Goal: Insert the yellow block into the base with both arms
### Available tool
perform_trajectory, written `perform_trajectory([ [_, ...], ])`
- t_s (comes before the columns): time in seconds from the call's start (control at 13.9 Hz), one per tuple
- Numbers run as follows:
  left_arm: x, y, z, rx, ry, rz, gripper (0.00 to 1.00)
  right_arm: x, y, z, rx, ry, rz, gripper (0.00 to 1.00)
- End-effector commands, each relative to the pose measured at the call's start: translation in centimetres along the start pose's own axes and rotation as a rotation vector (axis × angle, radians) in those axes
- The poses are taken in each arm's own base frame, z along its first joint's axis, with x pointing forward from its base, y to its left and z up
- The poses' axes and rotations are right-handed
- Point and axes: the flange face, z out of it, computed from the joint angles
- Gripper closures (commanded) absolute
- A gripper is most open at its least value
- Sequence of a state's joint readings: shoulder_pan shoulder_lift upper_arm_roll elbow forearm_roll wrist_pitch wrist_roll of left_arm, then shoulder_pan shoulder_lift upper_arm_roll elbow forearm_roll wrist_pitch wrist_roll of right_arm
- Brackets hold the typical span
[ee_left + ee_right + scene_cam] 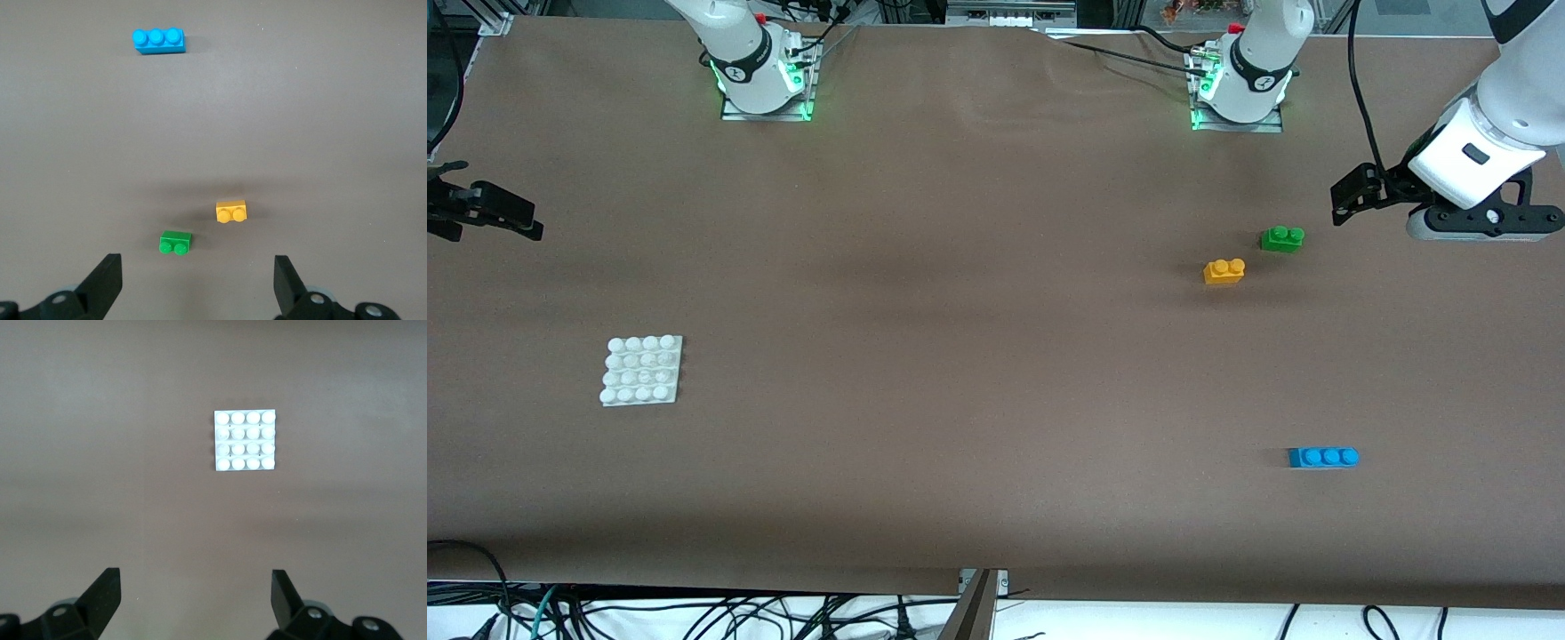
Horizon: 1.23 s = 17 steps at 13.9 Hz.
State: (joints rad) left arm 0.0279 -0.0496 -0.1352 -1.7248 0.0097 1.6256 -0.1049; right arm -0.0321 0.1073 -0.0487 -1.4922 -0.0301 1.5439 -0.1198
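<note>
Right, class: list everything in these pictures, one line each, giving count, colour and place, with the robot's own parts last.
yellow block: one, yellow-orange, toward the left arm's end of the table
green brick: one, green, beside the yellow block, farther from the camera
blue brick: one, blue, nearest the camera
base: one, white, toward the right arm's end
table: one, brown
left gripper: one, black, open, over the left arm's end
right gripper: one, black, open, over the right arm's end
</note>
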Motion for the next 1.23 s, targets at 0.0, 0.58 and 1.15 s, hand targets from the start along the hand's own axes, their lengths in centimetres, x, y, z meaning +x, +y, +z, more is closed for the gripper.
perform_trajectory([
  [0.0, 0.13, -0.09, -0.42, 0.025, 0.005, 0.017, 0.0, -0.01, -0.53, -0.44, 0.012, 0.014, -0.009, 0.0],
  [0.58, 0.13, -0.09, -0.42, 0.025, 0.005, 0.016, 0.0, 0.72, -1.31, -0.27, 0.012, 0.041, -0.015, 0.0],
  [1.15, 0.1, -0.01, -0.41, 0.025, 0.003, 0.017, 0.0, 0.71, -1.35, -0.25, 0.007, 0.039, -0.021, 0.0],
])
